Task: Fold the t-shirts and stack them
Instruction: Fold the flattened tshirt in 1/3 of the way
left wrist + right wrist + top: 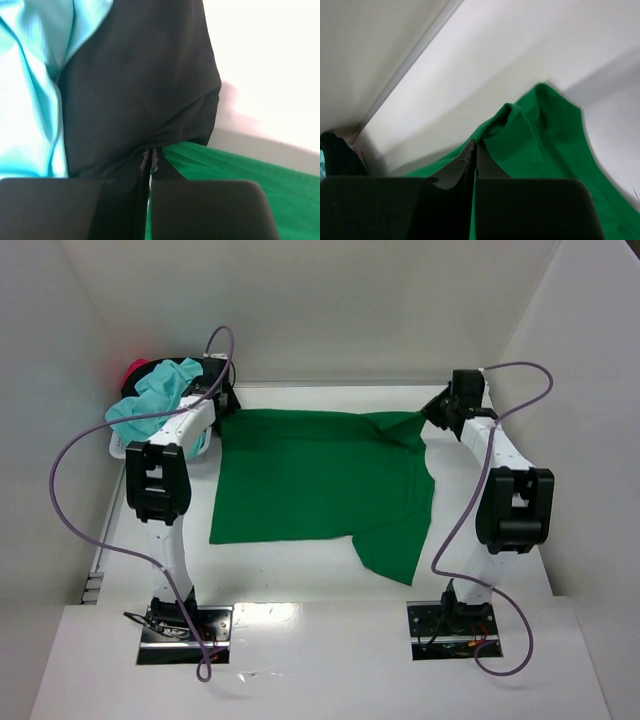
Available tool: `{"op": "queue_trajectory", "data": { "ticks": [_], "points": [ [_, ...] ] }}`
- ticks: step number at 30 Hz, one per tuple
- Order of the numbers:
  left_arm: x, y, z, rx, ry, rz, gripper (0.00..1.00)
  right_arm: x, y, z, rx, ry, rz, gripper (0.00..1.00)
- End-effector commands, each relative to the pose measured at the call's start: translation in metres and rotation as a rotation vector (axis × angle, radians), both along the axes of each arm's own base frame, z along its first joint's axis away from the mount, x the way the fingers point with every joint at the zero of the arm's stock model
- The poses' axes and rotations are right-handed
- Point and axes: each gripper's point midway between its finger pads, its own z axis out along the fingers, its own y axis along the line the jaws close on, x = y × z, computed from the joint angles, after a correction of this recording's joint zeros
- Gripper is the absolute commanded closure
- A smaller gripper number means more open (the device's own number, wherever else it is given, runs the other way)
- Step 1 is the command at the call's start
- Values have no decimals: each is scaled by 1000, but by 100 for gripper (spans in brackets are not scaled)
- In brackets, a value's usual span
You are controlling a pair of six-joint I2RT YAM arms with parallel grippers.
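While the green t-shirt [320,480] lies spread over the middle of the white table [300,580], both grippers hold it at its far edge. The left gripper [222,402] is at the far left corner of the shirt, just beside the white basket [118,448]. In the left wrist view its jaws are pressed together, and the green cloth meets the tips on their right side, so they seem to pinch the edge of the shirt. Behind the tips hangs the black t-shirt [145,90], and next to it the turquoise t-shirt [30,100]. Both are piled in the basket, together with a red or pink one [135,367] that shows only a little at the back. The right gripper [474,150] is at the far right corner. Its jaws are together and clamped on a bunched fold of the green cloth, which rises a little from the table there. The near right part of the shirt reaches closer to the arm bases than the near left part.
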Motion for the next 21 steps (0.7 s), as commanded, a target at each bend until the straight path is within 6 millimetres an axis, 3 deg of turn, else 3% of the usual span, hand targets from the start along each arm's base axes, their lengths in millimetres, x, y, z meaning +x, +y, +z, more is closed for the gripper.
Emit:
{"op": "queue_trajectory", "data": {
  "ticks": [1,5,13,14,15,21],
  "points": [
    [17,16,10,79,-46,31,100,29,-14,12,-43,-45,-10,100],
    [24,25,12,91,-55,45,100,47,-26,15,-39,-55,-25,100],
    [34,28,8,90,-67,41,100,59,-33,9,-71,-53,-13,100],
    [36,28,7,90,-69,41,100,66,-34,19,-82,-79,-8,100],
    [36,28,2,90,-60,41,100,68,-35,11,-89,-58,-1,100],
    [42,29,10,95,-81,49,100,91,-41,30,-96,-110,2,100]
  ]
}}
